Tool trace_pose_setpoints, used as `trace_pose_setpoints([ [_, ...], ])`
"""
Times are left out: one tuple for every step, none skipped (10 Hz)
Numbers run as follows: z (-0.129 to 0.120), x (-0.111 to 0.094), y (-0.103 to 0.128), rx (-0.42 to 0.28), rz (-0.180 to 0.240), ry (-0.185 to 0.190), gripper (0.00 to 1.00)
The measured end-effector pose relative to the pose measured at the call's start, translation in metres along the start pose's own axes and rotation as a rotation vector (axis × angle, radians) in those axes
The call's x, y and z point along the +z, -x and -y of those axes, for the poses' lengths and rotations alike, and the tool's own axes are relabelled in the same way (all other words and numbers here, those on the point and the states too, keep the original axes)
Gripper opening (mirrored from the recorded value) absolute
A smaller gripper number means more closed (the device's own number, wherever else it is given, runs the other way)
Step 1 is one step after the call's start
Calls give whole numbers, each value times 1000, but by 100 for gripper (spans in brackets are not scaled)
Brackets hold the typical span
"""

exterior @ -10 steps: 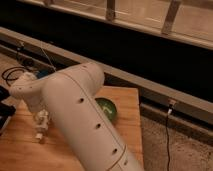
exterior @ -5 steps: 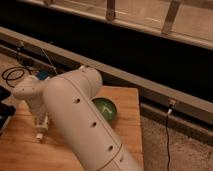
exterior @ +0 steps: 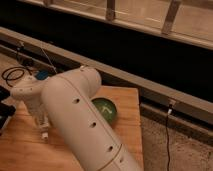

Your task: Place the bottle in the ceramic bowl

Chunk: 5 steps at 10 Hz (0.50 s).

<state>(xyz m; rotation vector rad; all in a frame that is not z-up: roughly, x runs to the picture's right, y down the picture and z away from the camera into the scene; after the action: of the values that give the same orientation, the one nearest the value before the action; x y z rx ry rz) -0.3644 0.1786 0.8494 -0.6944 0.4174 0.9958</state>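
Since the frame half a second back, the thick white tubular arm (exterior: 75, 110) has barely shifted. The two-finger gripper (exterior: 43, 127) stays over the left part of the table, and the bowl has not moved.

1. Far left: a coiled black cable (exterior: 12, 75) lies beyond the table's rear corner. A small blue object (exterior: 42, 75) sits just beside it to the right (what it is cannot be told).

2. Left: the gripper points downward over the light wooden table (exterior: 20, 150). Its fingers are still closing, and the small white piece at their lower end is a fingertip. The fingertip's lower end is near the tabletop; whether it touches cannot be told. The gripper is well apart from the bowl, to the bowl's left.

3. Centre: the arm rises from the lower edge of the view and runs diagonally up and leftward across the table. A row of dark round holes runs along its side.

4. Right of centre: the round, glossy green ceramic bowl (exterior: 107, 110) stands on the table toward its rear right area. A pale streak of reflection shows inside it. Its left rim is hidden behind the arm.

5. Right: a thin dark cable (exterior: 167, 135) drops from the long grey ledge (exterior: 150, 92) down across the speckled floor (exterior: 190, 150).
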Motion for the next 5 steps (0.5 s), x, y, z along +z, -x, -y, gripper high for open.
trace_pose_setpoints([
  [-3,2,-1,1,0,29,0],
  [2,2,-2,24,7,102,0],
  [10,1,-1,41,23,173,0],
  [31,-4,2,69,56,265,0],
  [43,-12,5,80,89,325,0],
])
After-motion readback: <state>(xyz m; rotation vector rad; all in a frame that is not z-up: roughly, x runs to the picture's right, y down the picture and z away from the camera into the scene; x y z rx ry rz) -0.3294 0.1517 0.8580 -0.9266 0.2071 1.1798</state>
